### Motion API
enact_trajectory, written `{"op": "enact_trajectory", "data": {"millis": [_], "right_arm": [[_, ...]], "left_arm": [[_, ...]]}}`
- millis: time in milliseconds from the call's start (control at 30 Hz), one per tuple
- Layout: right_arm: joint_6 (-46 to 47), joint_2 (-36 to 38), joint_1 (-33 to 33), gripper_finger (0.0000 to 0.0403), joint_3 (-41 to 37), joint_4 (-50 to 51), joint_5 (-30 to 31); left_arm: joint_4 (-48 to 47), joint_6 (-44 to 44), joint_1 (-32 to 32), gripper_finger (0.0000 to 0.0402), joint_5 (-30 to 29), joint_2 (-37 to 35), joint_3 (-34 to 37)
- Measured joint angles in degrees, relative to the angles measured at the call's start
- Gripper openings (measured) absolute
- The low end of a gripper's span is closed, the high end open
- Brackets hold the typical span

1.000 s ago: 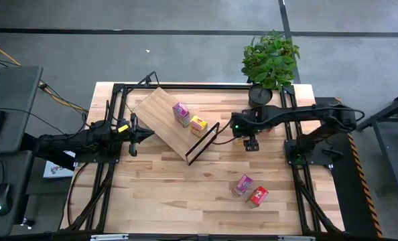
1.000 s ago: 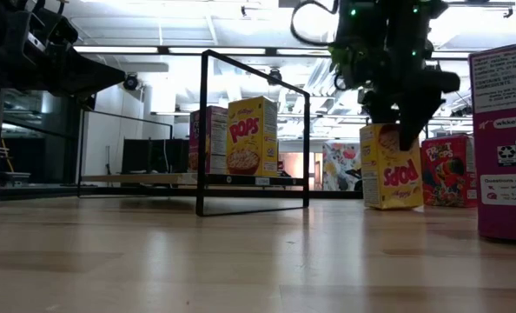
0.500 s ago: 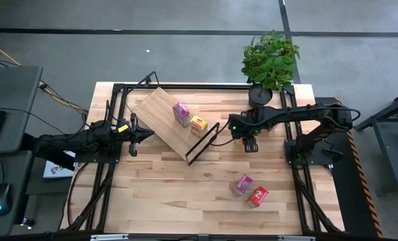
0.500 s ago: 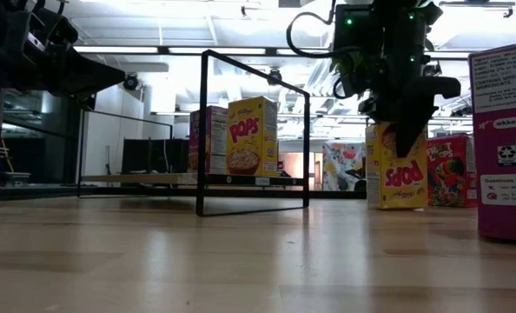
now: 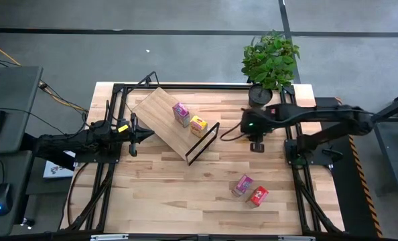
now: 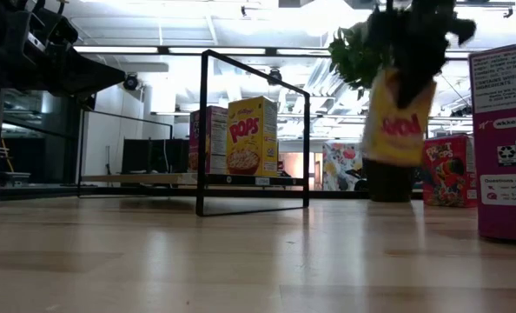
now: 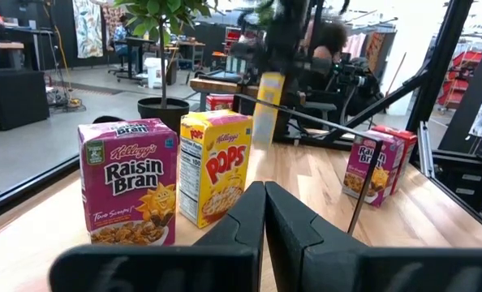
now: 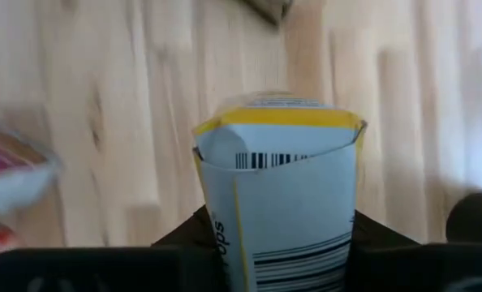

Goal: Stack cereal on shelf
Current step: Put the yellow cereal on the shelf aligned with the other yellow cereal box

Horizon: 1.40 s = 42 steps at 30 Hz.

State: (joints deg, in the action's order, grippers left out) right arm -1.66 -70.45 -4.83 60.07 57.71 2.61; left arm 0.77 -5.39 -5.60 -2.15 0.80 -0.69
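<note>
The shelf (image 5: 165,119), a light wood board with a black wire frame (image 5: 202,143) at its end, carries a pink-purple cereal box (image 5: 181,114) and a yellow one (image 5: 198,124), both upright. My right gripper (image 5: 257,144) is right of the frame, shut on another yellow cereal box (image 6: 399,117) that hangs above the table. A red box (image 6: 445,169) stands behind it. Nearer the front edge, a pink-purple box (image 5: 242,185) and a red one (image 5: 258,195) rest on the table. My left gripper (image 5: 149,136) waits shut at the shelf's left side. My right gripper pinches the yellow box between its two fingers (image 8: 180,239), one on each broad face, near the box's upper end (image 8: 225,243). The fingers come from above, slanting down. The box hangs below them, slightly tilted and lifted clear of the table.
A potted green plant (image 5: 269,60) stands at the far right corner, just behind my right arm. Black frame rails (image 5: 112,127) run along the table's left and right sides. Bare tabletop (image 5: 172,194) lies in front of the shelf.
My right gripper has taken hold of the yellow box that stood on the table right of the shelf. It has risen with it, drifting a little toward the table's right edge. The box has gone from standing upright to hanging tilted, clear of the table.
</note>
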Motion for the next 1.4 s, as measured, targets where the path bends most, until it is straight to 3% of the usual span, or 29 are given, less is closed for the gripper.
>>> {"op": "enact_trajectory", "data": {"millis": [133,400,500,567,767,867,967,1200,1400], "right_arm": [[1.8,6.7,1.5,0.0101,0.0,-5.9,-1.1],[1.3,16.5,6.3,0.0093,-2.4,-22.7,-1.1],[-1.3,18.5,7.2,0.0093,-7.2,-33.4,-1.0],[-2.7,18.9,7.3,0.0093,-11.0,-42.0,-0.2],[-6.7,16.0,7.2,0.0092,-21.6,-76.6,0.9],[-7.4,13.0,7.1,0.0092,-23.5,-86.9,0.3],[-7.4,9.2,7.1,0.0092,-23.3,-91.2,0.1],[-8.0,-0.7,7.2,0.0092,-20.6,-102.6,0.0],[-11.1,-8.3,7.2,0.0092,-16.8,-115.1,-0.1]], "left_arm": [[3.2,-1.5,0.0,0.0003,0.0,0.0,0.0],[17.6,-16.5,0.0,0.0003,0.0,0.0,0.0],[20.3,-15.2,0.0,0.0003,-1.1,0.0,0.0],[23.2,-13.8,0.0,0.0003,-5.1,0.0,0.0],[28.3,-11.0,0.0,0.0023,-8.1,4.1,-0.5],[30.7,-9.7,0.0,0.0061,-8.1,8.3,-1.6],[33.6,-7.7,0.0,0.0113,-8.1,14.0,-4.0],[36.7,-1.9,0.0,0.0228,-6.6,32.6,-13.6],[42.0,3.0,0.0,0.0265,-0.7,48.9,-22.2]]}}
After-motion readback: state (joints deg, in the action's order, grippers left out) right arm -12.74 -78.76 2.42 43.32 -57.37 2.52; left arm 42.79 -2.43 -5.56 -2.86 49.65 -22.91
